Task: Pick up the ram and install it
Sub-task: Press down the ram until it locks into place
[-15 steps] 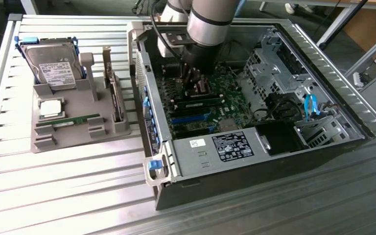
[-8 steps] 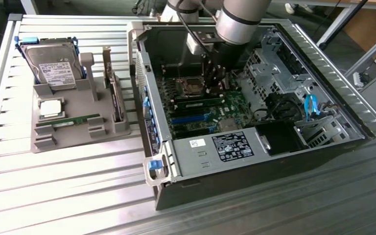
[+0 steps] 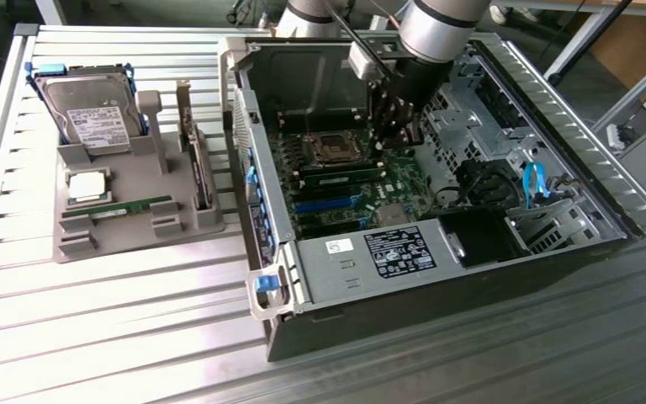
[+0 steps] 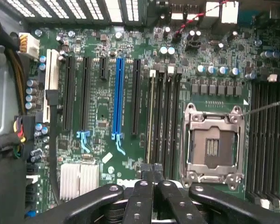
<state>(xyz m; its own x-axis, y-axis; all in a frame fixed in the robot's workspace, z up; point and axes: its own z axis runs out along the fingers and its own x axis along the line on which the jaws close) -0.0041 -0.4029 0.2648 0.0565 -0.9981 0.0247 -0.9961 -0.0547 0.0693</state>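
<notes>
Your gripper (image 4: 154, 179) has its black fingers pressed together on nothing, above the motherboard's (image 4: 102, 116) slots. The ram (image 3: 115, 209), a thin green stick, lies flat in the grey plastic holder (image 3: 132, 231) outside the case, beside the white-labelled hard drive (image 3: 93, 114); its print is unreadable.

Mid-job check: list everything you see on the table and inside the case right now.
ram in the holder: one, green, lying flat at the holder's front
ram in the slot: one, green, standing in a motherboard slot beside the socket
hard drive: one, silver with white label, upright at the holder's back
processor chip: one, silver, in the holder's middle
holder: one, grey, exterior view's left
computer case: one, dark, open
motherboard: one, green, inside the case
socket: one, silver, empty
cable: one, blue, inside the case
table: one, slatted metal
hand: one, black, shut, over the motherboard slots
</notes>
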